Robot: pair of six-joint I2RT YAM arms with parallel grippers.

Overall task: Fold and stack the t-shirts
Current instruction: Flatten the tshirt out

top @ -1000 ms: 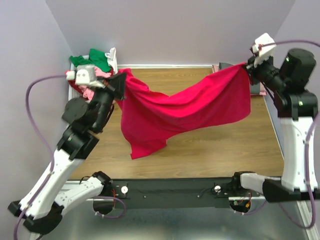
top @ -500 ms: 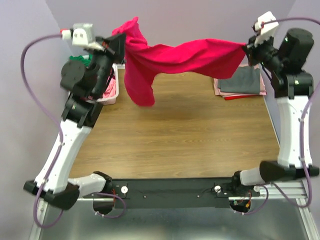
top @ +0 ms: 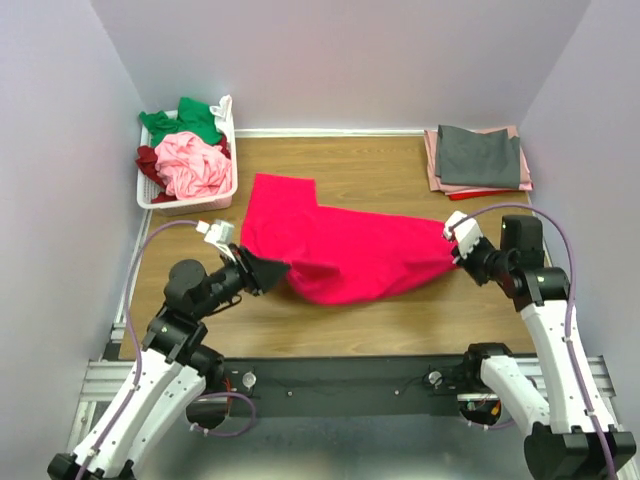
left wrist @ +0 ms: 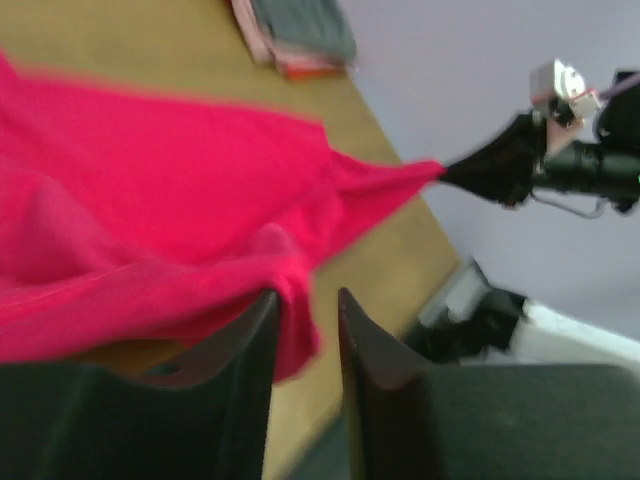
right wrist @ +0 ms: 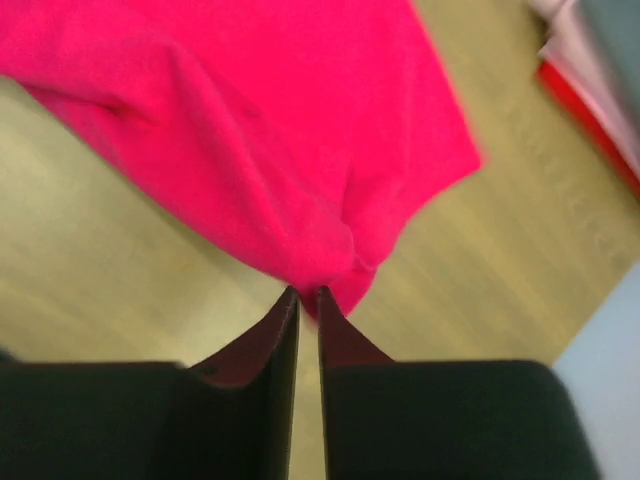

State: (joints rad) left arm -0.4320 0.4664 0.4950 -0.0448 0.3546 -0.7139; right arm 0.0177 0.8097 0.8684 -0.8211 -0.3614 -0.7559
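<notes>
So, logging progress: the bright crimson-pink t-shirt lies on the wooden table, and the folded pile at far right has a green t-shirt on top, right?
No: a grey t-shirt tops that folded pile, as the top external view shows. The bright crimson-pink t-shirt does lie on the wooden table.

Robot lab cell — bare walls (top: pixel 330 60) (lilac)

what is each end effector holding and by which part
The right end effector pinches the crimson t-shirt by a bunched corner. The left end effector stands parted around the opposite edge, not clamping it.
</notes>
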